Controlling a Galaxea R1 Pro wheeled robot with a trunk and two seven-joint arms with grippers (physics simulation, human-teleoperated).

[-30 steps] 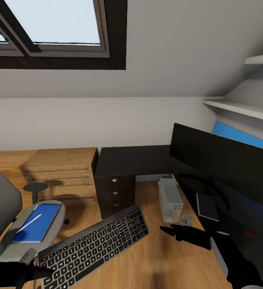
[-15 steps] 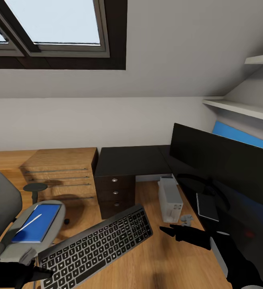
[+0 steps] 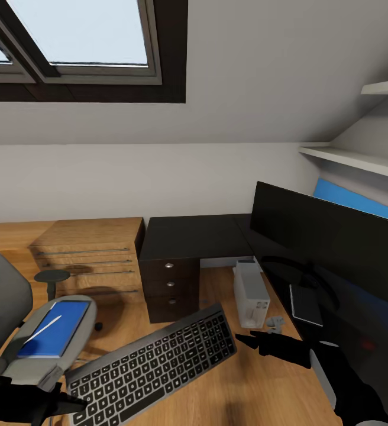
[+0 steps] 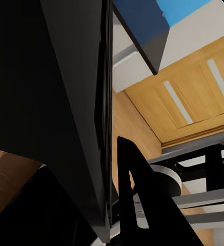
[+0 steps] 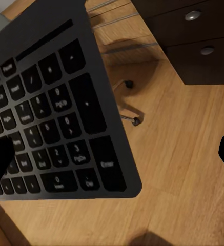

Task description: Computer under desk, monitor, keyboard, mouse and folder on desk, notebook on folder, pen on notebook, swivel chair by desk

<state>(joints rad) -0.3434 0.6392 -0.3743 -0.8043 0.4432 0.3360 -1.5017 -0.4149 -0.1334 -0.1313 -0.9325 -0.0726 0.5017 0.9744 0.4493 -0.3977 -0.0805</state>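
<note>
Black and flat, the keyboard hangs tilted in the air above the wooden floor, its near left end clamped in the left gripper, whose dark fingers are closed on the keyboard's edge, as the left wrist view shows. The keyboard's far right corner points toward the right gripper, which hovers just beside it with its fingers spread and nothing between them.

Left of the keyboard stands the swivel chair; the blue folder lies on its seat with the whitish pen resting on top. Beyond the keyboard is the desk, with its black drawers and round silver knobs. The light grey computer stands on the floor by the desk's right wing. On that wing the monitor rises on its curved stand, and the dark grey notebook lies on the desk near the stand's base. A low wooden chest of drawers sits left of the desk.
</note>
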